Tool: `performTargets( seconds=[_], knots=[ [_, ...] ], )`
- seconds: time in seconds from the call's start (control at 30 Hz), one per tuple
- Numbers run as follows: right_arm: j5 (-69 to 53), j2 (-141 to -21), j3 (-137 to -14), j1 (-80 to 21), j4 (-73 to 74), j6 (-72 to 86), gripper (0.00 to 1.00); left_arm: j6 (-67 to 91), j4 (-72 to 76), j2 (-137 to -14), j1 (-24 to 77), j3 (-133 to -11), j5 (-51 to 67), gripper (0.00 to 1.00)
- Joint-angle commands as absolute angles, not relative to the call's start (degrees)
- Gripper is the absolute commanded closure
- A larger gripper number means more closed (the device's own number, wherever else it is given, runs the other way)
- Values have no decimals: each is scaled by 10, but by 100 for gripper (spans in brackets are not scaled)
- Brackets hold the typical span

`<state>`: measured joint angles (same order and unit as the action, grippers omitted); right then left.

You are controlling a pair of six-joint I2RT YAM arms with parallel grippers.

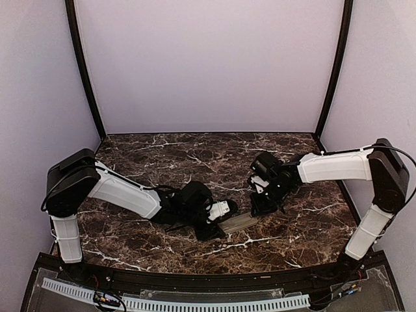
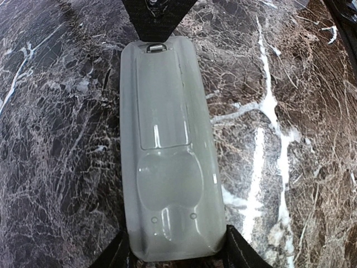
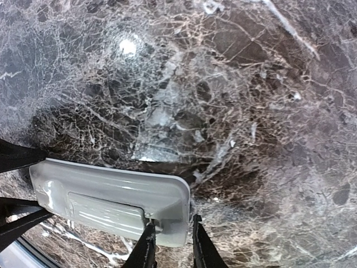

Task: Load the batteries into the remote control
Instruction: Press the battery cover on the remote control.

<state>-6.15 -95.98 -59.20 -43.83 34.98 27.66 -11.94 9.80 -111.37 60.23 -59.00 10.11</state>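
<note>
The remote control (image 1: 238, 223) lies grey back up near the table's front middle. In the left wrist view the remote control (image 2: 167, 151) fills the centre, its battery cover in place with a small latch at the far end. My left gripper (image 2: 174, 254) is shut on its near end, one finger on each long side. My right gripper (image 3: 173, 243) is narrowly open over the remote control's (image 3: 111, 195) far end: one fingertip (image 3: 146, 248) sits at the cover latch, the other just beyond the end edge. No batteries are in view.
The dark marble table (image 1: 195, 162) is walled by plain pale panels at the back and sides. Its black front rim (image 1: 195, 276) runs below the arms. The right gripper's tip (image 2: 159, 14) shows at the top of the left wrist view.
</note>
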Motion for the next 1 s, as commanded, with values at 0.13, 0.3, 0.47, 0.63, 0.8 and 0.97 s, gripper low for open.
performTargets(
  seconds=[0.13,0.3,0.47,0.63,0.8,0.97],
  knots=[
    [-66,-948,-683,-438,413,245,76,-117,70,-1130,601,-595,92,55],
    [-159,-944,-697,-437,386,239,98,-118,70,-1129,602,-596,92,55],
    [-177,-970,-673,-436,363,266,100,-117,69,-1129,601,-596,92,55],
    [-165,-1017,-620,-427,333,270,100,-116,69,-1129,601,-595,91,55],
    [-144,-1044,-591,-421,332,270,100,-113,68,-1130,601,-595,90,55],
    [-145,-1008,-649,-419,364,237,100,-114,66,-1129,601,-598,89,55]
  ],
)
